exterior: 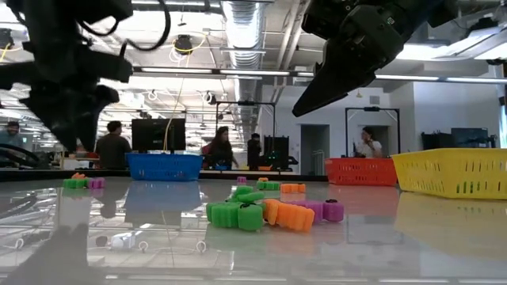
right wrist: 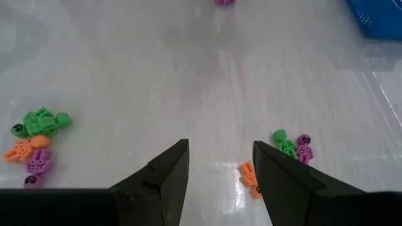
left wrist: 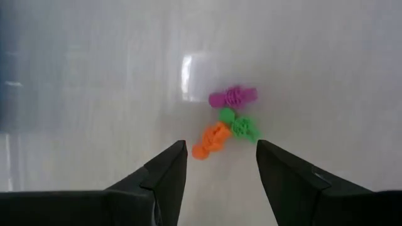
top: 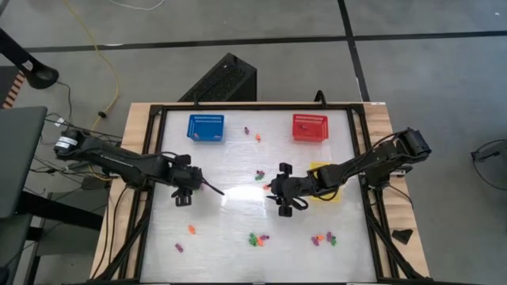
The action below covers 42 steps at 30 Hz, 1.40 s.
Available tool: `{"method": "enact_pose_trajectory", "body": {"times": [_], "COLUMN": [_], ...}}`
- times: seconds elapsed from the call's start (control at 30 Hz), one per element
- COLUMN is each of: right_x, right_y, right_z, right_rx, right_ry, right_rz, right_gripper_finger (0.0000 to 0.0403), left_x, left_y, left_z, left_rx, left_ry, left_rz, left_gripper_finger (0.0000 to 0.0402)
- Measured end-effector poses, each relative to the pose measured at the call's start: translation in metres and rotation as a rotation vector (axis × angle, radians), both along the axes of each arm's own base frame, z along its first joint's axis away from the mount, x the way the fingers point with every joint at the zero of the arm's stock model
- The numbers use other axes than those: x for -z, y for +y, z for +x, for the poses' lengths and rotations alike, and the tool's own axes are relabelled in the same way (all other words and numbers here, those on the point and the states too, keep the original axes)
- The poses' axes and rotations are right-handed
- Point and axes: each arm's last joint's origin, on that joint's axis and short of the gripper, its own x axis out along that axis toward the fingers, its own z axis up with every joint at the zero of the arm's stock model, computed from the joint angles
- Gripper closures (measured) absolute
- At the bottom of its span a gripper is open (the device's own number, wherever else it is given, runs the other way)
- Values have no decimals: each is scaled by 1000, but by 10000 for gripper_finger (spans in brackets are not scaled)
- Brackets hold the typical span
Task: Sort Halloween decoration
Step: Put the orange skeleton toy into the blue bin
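Observation:
The Halloween decoration lies scattered on the white table as tiny orange, purple and green trinkets. One cluster [top: 259, 176] sits at the table's middle, between my two grippers. Two more clusters [top: 254, 237] [top: 323, 237] lie near the front edge. My left gripper [top: 184, 191] hovers open above the table, left of the middle. In its wrist view a purple, a green and an orange trinket [left wrist: 227, 122] lie on the table past its fingertips [left wrist: 221, 145]. My right gripper [top: 285, 196] hovers open right of the middle, with three trinkets [right wrist: 286, 150] beside one finger.
A blue mesh basket [top: 206, 127] stands at the far left and a red one [top: 310, 127] at the far right. A yellow basket [top: 323, 170] is partly under my right arm. Single trinkets [top: 191, 229] [top: 179, 247] lie near the front left, and others [top: 252, 133] between the far baskets.

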Motion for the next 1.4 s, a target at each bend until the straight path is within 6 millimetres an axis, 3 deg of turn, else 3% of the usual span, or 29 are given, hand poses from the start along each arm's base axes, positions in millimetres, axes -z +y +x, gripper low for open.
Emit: {"method": "enact_pose_trajectory", "body": {"times": [0.17,0.37,0.53,0.8,1.13,1.4], "right_x": [2,3,3,5,5,5], "right_y": [0,-1,-1,0,-1,-1], "right_z": [-1,-2,-2,-4,-5,-5], "right_rx": [10,11,13,12,14,14], "right_ry": [21,33,35,59,69,68], "right_rz": [8,6,8,4,2,2], "right_gripper_finger": [198,198,198,198,198,198], "left_x": [8,-18,-26,6,33,47], "left_y": [-3,-12,-11,-8,-10,-6], "left_z": [10,41,50,53,64,56], "left_rx": [18,197,322,399,420,410], "left_ry": [72,51,190,442,525,538], "left_rz": [12,70,192,170,149,152], "left_gripper_finger": [219,219,219,219,219,219]}}
